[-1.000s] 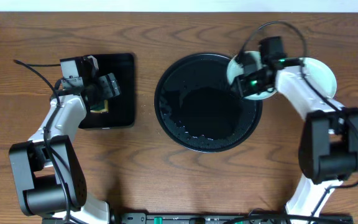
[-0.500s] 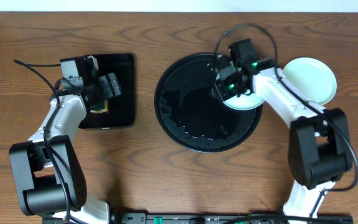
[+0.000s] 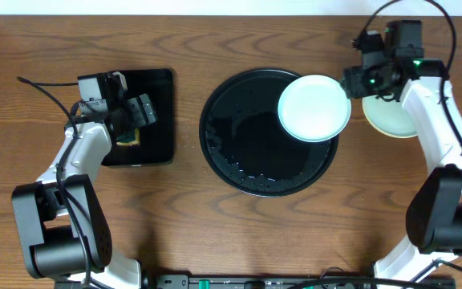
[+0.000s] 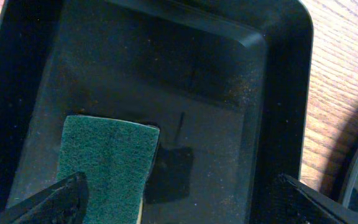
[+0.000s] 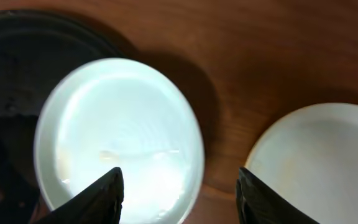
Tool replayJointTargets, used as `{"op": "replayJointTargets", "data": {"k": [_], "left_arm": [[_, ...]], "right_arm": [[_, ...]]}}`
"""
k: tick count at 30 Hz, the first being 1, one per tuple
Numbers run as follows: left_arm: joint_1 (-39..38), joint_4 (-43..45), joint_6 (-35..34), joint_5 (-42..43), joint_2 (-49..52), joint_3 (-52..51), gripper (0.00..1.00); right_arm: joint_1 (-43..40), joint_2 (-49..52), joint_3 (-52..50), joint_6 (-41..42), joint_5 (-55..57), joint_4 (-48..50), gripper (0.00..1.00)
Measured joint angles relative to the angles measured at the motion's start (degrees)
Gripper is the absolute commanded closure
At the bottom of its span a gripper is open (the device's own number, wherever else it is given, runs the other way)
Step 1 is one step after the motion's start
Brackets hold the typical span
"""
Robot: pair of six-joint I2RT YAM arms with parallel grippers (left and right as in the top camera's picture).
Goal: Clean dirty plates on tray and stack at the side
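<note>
mint plate (image 3: pixel 314 107) lies across the round tray's (image 3: pixel 207 136) right rim, probably staged for scrubbing, with right fingers (image 5: pixel 104 193) spread empty near it and left fingers (image 4: pixel 55 199) spread over the sponge (image 4: pixel 104 158).

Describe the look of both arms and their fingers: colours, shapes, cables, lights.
Both the left arm and right arm have rounded white links joined by bulky black cylindrical joints. A thin black cable loops off each wrist. Green lights glow at the right wrist. The fingers are matte black and taper to wedges.
</note>
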Motion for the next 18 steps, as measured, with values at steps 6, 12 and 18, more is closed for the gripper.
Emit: {"op": "replayJointTargets", "data": {"k": [6,12,18], "left_arm": [[0.0,0.0,0.0,0.0,0.0,0.0,0.06],[0.0,0.0,0.0,0.0,0.0,0.0,0.06],[0.0,0.0,0.0,0.0,0.0,0.0,0.06]], "right_arm": [[-3.1,3.2,-0.1,-1.7,-2.8,0.3,0.5],[-3.7,4.5,-0.1,-2.8,-4.1,0.4,0.52],[-3.6,8.3,-0.2,-4.3,-6.1,0.3,0.7]]}}
